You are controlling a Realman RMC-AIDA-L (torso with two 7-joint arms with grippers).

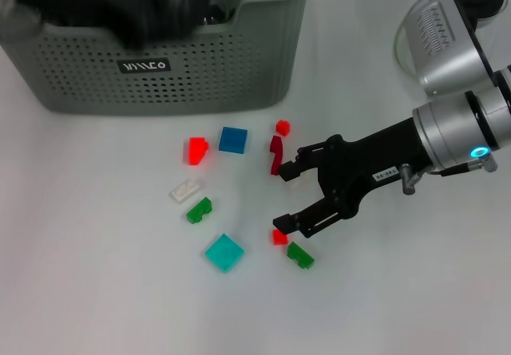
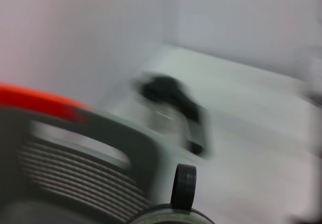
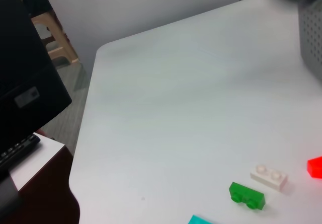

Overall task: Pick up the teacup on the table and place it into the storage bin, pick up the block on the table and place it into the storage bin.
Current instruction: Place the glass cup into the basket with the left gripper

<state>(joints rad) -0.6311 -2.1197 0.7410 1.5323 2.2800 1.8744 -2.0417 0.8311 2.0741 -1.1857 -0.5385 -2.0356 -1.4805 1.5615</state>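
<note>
- We are hovering the right tool (image 1: 286,199), fingers spread and empty, beside the small red block (image 1: 279,237), in front of the storage bin (image 1: 239,76).
- It looks light and rigid (grip its flat sides).
- The left tool's grip: most likely holding something.
- We are counting four red, two green blocks.

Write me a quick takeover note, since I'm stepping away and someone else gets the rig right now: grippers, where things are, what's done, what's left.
Right gripper: open, low over the table among the scattered blocks, holding nothing; a small white block lies between its fingers and a small red block sits by its lower fingertip.
Left gripper: most likely holding something; the left arm is over the storage bin.
No teacup is visible on the table; the bin's contents are mostly hidden.
Left: about ten blocks remain on the table, including the blue one and the teal one.
</note>
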